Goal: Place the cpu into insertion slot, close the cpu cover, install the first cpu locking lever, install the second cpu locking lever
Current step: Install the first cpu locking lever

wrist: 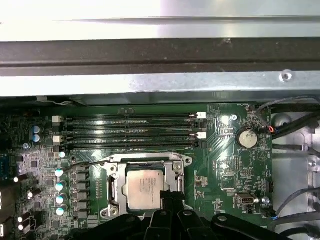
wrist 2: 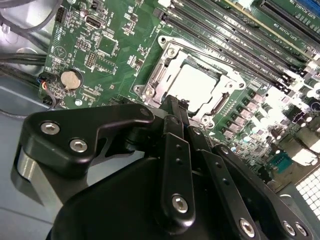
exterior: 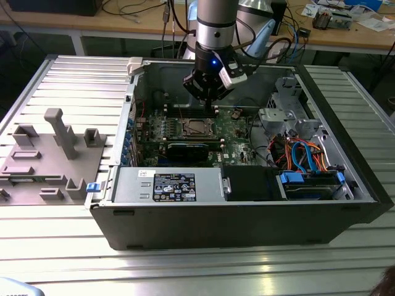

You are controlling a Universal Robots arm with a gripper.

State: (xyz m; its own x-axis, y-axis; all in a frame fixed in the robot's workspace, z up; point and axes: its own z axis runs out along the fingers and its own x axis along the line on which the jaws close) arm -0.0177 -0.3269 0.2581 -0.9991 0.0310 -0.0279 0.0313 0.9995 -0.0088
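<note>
I am working down into a computer case (exterior: 247,216) that lies on its side, so the green board (wrist: 220,165) faces up and the arm can come at it from above. The cpu (wrist: 145,184) sits flat in the insertion slot (exterior: 196,127), its dull silver top square to the rim. The cpu cover (wrist: 150,161) appears to lie down around it, with the chip showing through its window.

The gripper (wrist 2: 175,102) hangs low at one edge of the socket, on the side towards the round battery. Its black fingers are drawn together into a narrow tip, which I judge suits work on something thin beside the frame. No lever is pinched between them; the fingers are shut on nothing.

The case rests on a ribbed aluminium table (exterior: 185,271). A grey fixture tray (exterior: 37,179) with upright holders stands right beside the case, on the exterior view's left. Behind is a wooden bench (exterior: 123,24) strewn with cables.
</note>
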